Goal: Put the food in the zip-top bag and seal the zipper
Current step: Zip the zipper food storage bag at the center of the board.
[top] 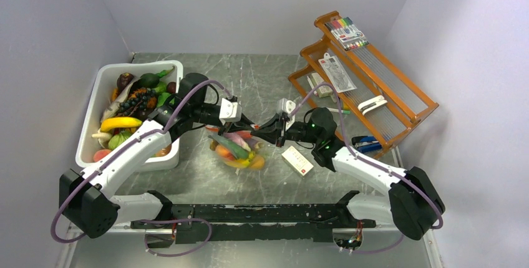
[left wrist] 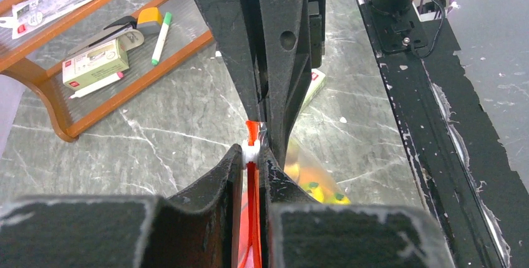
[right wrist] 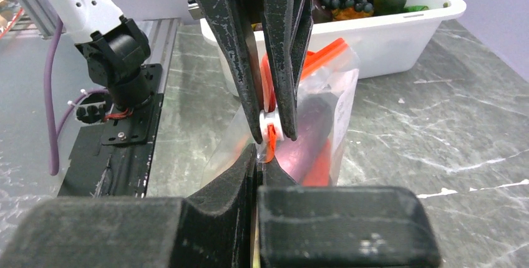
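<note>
Top external view: the zip-top bag (top: 240, 156) is sitting on the grey marble surface (top: 249, 81) between the two arms, its mouth edge being held up. The zipper (top: 246, 134) is running along that top edge as a red-orange strip, with a small white slider (left wrist: 251, 151) on it. Food (top: 231, 146) is lying inside the bag: green, purple, orange and yellow pieces showing through the clear plastic.

The left gripper (top: 248, 124) is reaching in from the bag's left, its jaws clamping the zipper with the slider right at their tips. The right gripper (top: 263, 131) is coming in from the bag's right, its jaws pressing together on the zipper strip just beside the left pair. The two sets of tips are nearly touching; both wrist views are showing this.

More food (top: 134, 103), including dark grapes and a yellow banana (top: 120, 122), is lying in the white tub (top: 87, 131) left of the bag. A small white-and-red box (top: 297, 160) is lying just right of the bag. A wooden rack (top: 399, 115) is standing well to the bag's right and behind it, carrying a markers pack (top: 347, 32).
</note>
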